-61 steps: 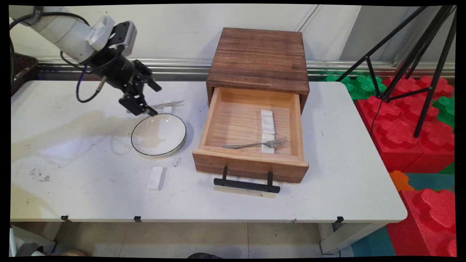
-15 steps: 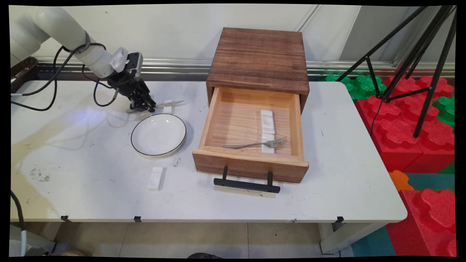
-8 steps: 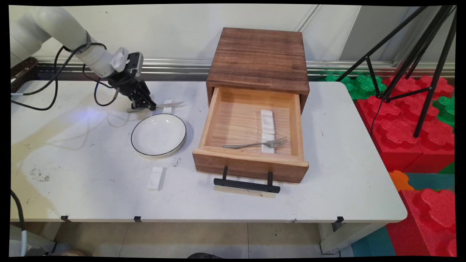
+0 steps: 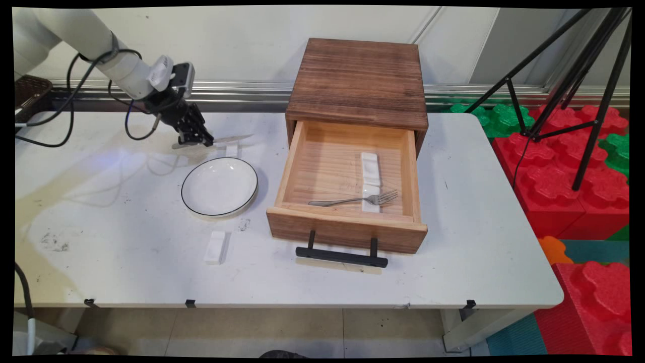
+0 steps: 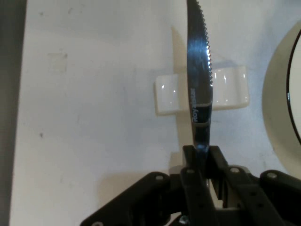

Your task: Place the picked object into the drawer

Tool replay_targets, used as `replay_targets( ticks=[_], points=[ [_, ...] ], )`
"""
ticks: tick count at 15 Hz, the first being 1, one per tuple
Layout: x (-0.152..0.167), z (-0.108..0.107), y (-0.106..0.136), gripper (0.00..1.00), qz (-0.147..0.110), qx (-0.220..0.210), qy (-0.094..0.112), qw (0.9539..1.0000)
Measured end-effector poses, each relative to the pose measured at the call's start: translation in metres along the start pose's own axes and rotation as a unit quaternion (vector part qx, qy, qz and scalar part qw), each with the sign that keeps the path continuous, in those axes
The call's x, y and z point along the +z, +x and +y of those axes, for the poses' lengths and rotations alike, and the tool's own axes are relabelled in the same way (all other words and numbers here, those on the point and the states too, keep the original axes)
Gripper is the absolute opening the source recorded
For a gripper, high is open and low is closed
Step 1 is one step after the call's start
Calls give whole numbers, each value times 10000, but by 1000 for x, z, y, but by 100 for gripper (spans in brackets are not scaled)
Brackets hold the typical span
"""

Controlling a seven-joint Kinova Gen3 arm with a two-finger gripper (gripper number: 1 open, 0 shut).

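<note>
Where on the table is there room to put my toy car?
The biggest bare patch is the table's left side, left of the plate. The near left corner, in front of the small white block, is free too. It is crowded at the far left, where the gripper holds a knife above a white rest, close behind the plate.

main view looks down across the table (image 4: 126, 272) from its near side toward the wall; hand view looks close along the gripper (image 5: 202, 157); both show the knife (image 4: 229, 138).
</note>
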Motion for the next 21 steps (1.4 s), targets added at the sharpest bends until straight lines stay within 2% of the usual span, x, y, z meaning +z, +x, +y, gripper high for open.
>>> replay_targets(
  ticks=[8,12,21],
  points=[
    [-51,10,28,0,106,73,63,9999],
    [-80,23,59,0,312,151,23,9994],
    [-109,50,126,0,701,206,-116,9973]
  ],
)
